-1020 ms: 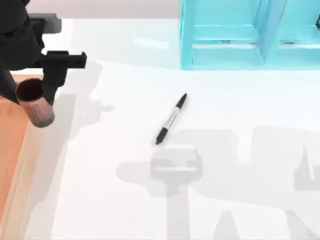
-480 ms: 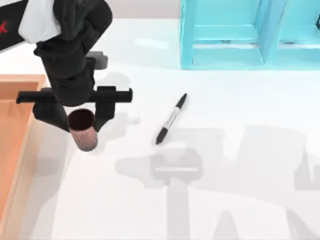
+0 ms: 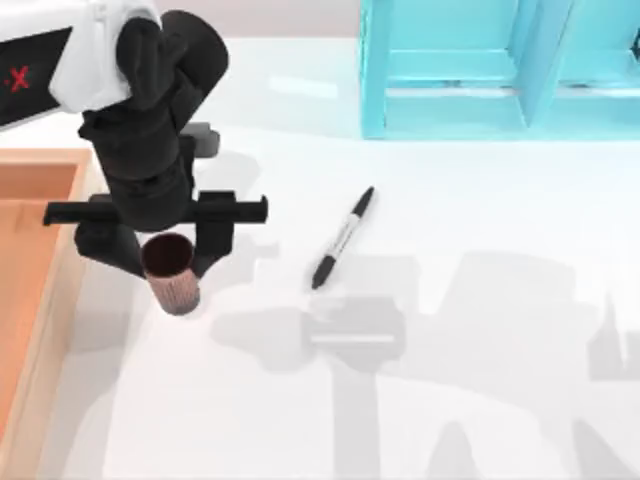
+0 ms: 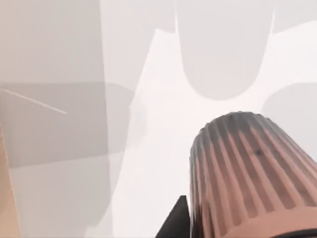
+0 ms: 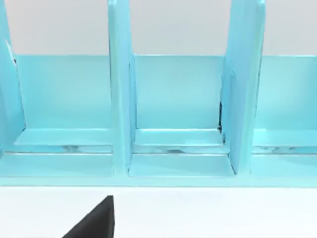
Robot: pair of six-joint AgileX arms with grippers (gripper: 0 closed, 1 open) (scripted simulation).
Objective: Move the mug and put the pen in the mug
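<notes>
Between the black fingers of the left gripper sits the small reddish-brown cylindrical mug, dark inside, its wall marked with fine vertical ribs and dark speckles. To that gripper's right lies the slim black marker pen with a grey-white labelled middle. To the gripper's left is the orange-brown wooden tray with a paler rim. The plain white table carries soft grey shadows. Beyond the pen stands the light turquoise divided rack. The arm above the gripper is white with a red mark.

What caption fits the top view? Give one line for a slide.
Left gripper holds the mug over the white table, between the wooden tray and the pen.
</notes>
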